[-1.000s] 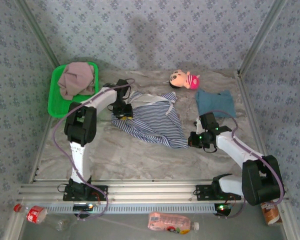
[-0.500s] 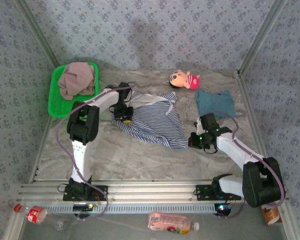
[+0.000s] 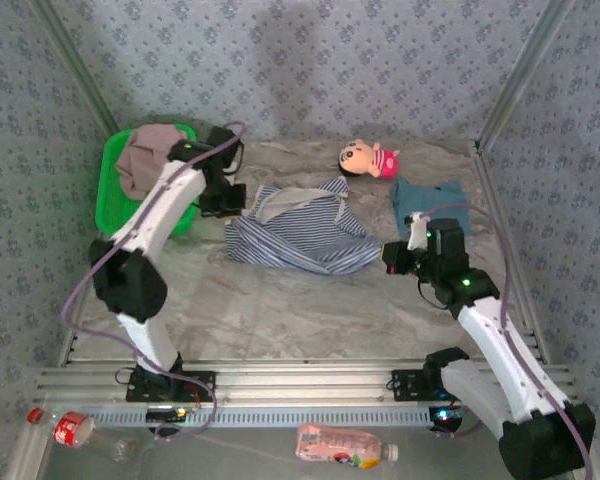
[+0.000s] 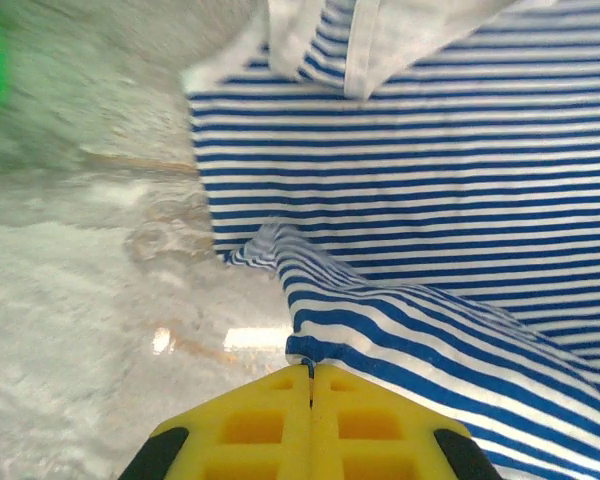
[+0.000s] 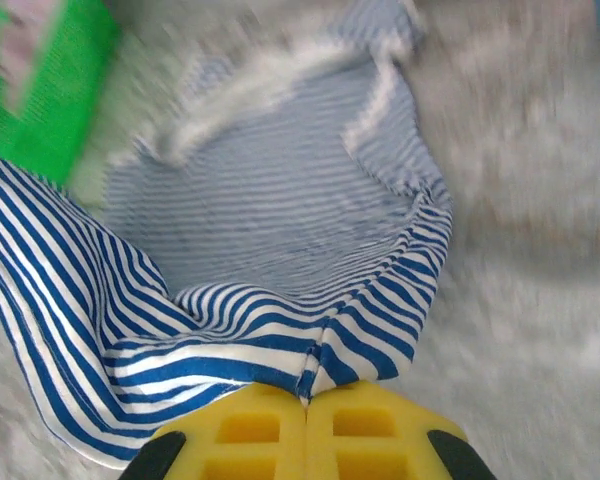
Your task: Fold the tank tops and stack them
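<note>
top external view: you are on the fold of the striped tank top (image 3: 300, 238), which lies bunched in the middle of the surface (image 3: 280, 310). your left tool (image 3: 227, 200) is at its left edge, next to the green tray (image 3: 108, 195) where the mauve-pink tank top (image 3: 148, 160) sits in a heap. your right tool (image 3: 394, 256) is at the garment's right corner, just in front of the teal-blue tank top (image 3: 446, 197), which lies flat at the far right (the plush doll (image 3: 368, 158) near it is none of your concern).

left wrist view: your left tool (image 4: 311, 368) is pinched tight on the hem of the striped tank top (image 4: 430, 170). the cloth rises in a ridge from the jaws and the rest lies spread on the surface (image 4: 80, 300).

right wrist view: this picture is blurred, but your right tool (image 5: 308, 392) is plainly clamped on a gathered corner of the striped tank top (image 5: 270, 230), with pleats fanning out from the pinch.

with both edges held, the next move probably calls for carrying the two tools in step. hold the cloth taut between them, lift the whole garment clear to shake it out, spread it and only then let go. the mauve-pink one looks not yet folded, so the task seems early.
</note>
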You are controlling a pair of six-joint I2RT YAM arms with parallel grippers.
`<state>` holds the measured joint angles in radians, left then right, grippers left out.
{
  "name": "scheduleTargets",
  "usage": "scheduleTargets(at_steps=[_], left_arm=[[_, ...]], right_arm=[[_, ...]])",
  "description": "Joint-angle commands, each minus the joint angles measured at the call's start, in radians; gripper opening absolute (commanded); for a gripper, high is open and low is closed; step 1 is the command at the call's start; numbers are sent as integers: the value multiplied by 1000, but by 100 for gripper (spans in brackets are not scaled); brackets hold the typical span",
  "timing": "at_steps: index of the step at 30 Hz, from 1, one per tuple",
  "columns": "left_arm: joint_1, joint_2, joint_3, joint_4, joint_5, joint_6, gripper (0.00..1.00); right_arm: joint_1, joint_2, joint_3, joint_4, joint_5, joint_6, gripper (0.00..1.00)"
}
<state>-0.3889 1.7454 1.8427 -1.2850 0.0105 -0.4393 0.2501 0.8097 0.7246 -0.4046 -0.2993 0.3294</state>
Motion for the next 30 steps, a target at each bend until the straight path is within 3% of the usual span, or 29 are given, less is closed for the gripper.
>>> scheduleTargets(at_steps=[1,6,10,13,22,30], left_arm=[[6,-121,90,-184,-85,-34,2],[49,-185,314,-249,-170,-26,0],[83,-90,624,-255,-264,55,0],[126,22,807,-202,-253,110,0],[222,325,1060,122,-144,159,0],[270,323,1066,332,-135,188,0]], right_arm=[[0,-82,82,94,25,-74,0],[-2,-70,208,197,32,-132,0],[-2,88,372,286,-7,-196,0],[-9,243,511,344,-25,-257,0],[-34,688,914,450,-103,-296,0],[-31,816,1139,362,-153,-297,0]])
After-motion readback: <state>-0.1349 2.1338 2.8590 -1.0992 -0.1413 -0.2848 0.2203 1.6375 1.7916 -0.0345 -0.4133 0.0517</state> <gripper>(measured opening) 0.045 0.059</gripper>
